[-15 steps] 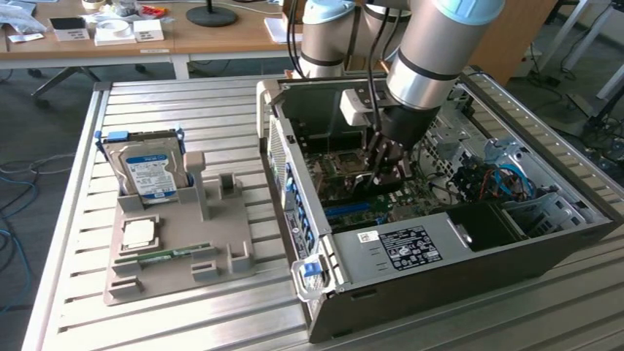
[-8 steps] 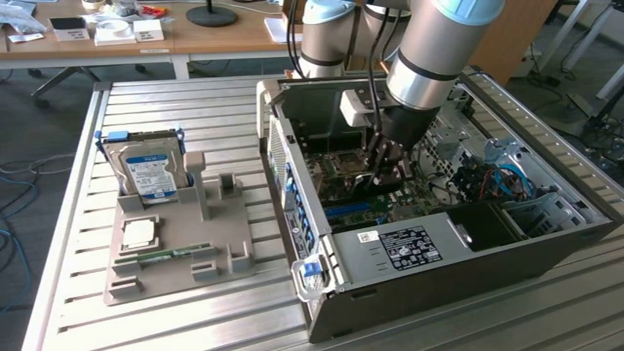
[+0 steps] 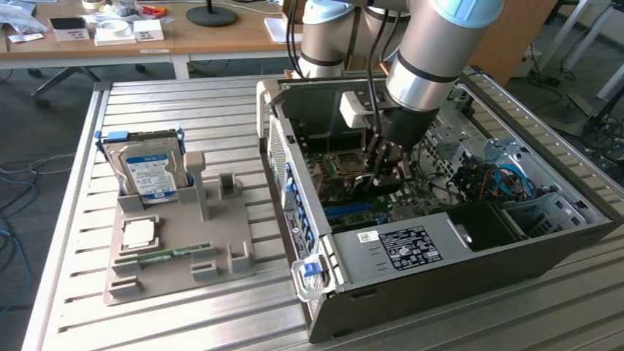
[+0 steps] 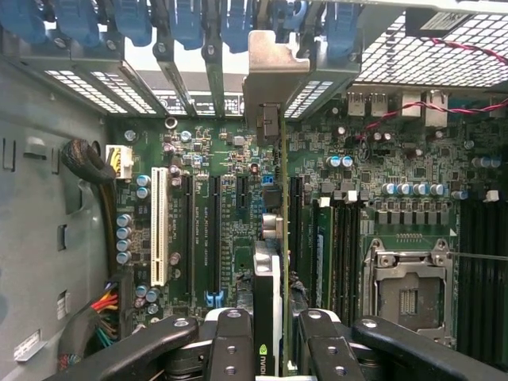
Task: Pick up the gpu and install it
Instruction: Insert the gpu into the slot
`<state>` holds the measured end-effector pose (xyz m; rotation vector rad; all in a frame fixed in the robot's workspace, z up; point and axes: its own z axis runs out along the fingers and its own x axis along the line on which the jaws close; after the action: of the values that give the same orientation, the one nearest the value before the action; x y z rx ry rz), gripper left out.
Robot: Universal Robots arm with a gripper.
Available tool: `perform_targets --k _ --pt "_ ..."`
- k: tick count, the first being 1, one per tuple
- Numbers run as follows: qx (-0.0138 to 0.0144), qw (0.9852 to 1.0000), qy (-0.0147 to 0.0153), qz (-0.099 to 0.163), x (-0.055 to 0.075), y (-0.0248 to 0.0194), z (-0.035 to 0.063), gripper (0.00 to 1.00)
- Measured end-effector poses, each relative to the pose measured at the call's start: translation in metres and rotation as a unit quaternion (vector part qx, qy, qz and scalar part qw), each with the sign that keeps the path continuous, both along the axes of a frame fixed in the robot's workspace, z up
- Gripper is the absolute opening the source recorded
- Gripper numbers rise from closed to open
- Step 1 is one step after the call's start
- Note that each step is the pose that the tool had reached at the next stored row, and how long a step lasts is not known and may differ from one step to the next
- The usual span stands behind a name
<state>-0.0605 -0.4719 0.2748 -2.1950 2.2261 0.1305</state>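
Pincer (image 4: 270, 337) sits closest to the wrist cam, its black fingers (image 4: 230, 345) clenched on the gpu (image 4: 268, 294), one per face. Card is seen edge-on, upright over the green mobo (image 4: 230, 238) inside the PC case (image 3: 439, 252). It runs from the fingers to its pale metal bracket (image 4: 274, 75) at the case's rear slot openings. Can't tell if its edge is seated in a slot. CPU socket (image 4: 409, 298) lies near the card. In the ext. view the arm reaches down into the open case, centre-right of frame. On the surface (image 3: 195, 322), at the exterior view's left, a grey tray (image 3: 195, 274) carries a hard drive (image 3: 151, 172), CPU chip (image 3: 139, 232) and RAM stick (image 3: 166, 256).
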Motion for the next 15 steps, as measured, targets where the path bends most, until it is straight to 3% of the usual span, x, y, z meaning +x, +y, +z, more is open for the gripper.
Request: perform_targets --k 15 --pt "0.0001 0.9999 -0.0001 -0.012 -0.0011 0.0000 -0.0036 0.27"
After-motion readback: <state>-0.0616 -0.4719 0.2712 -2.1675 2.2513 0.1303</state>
